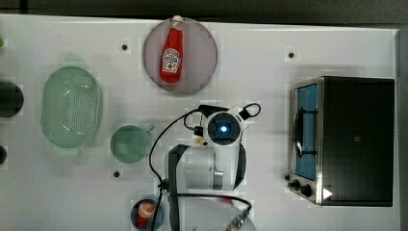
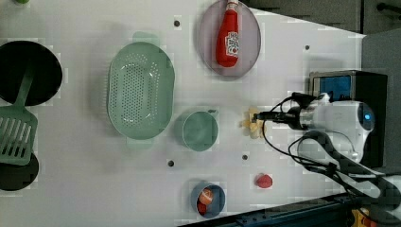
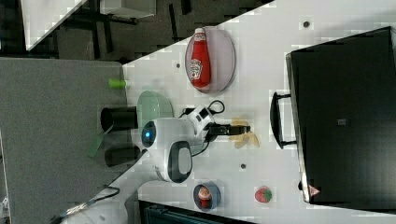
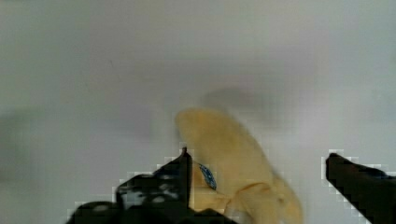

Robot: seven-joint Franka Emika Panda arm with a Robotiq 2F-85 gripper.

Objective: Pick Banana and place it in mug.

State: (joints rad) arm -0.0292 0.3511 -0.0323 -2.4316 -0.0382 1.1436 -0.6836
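The white table [image 2: 94,189] carried the mug [image 2: 198,131], with the banana [image 2: 251,124] just beside it on the left view's right. The wrist view showed the gripper [image 4: 259,186] spread wide around the banana, one finger [image 4: 159,186] touching it.

White table [image 2: 94,189] with small dark holes in its top. Directly on it:
- colander [image 2: 140,90], green, oval; mug [image 2: 198,131] just beside it on the left view's right
- banana [image 2: 252,124] near the mug, further to the left view's right
- grey plate [image 2: 250,52] carrying a ketchup bottle [image 2: 228,35]
- blue bowl [image 2: 210,201] near the left view's bottom edge, with a red fruit [image 2: 264,180] apart from it
- toaster oven [image 1: 356,139] at the top view's right
- dark round items, one holding a green spatula, at the left view's left edge
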